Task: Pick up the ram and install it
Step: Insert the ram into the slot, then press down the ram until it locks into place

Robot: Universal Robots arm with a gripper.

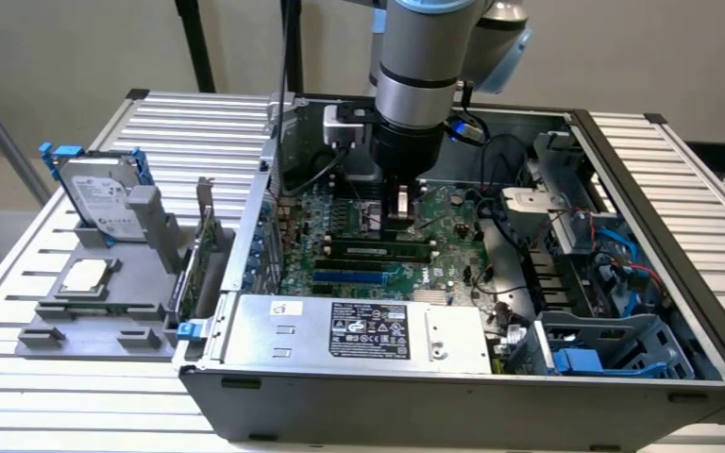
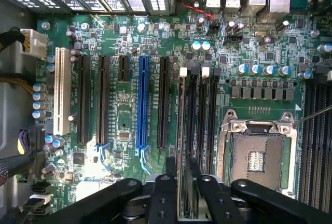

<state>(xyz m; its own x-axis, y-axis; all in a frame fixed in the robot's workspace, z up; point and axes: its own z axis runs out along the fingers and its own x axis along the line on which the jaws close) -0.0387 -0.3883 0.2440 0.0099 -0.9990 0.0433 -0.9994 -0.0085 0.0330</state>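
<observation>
The pincer [image 2: 185, 193] is closing on the ram [image 2: 181, 146], edge-on over the slots [image 2: 199, 115] at twelve o'clock from the power supply [image 1: 362, 330]. If it is sitting crooked, pressing could be jamming it.

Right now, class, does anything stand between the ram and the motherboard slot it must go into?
Nothing visible does. The ram sits edge-on between the pincer fingers, lined up along a black memory slot beside the processor socket; no cable or card crosses between them.
</observation>
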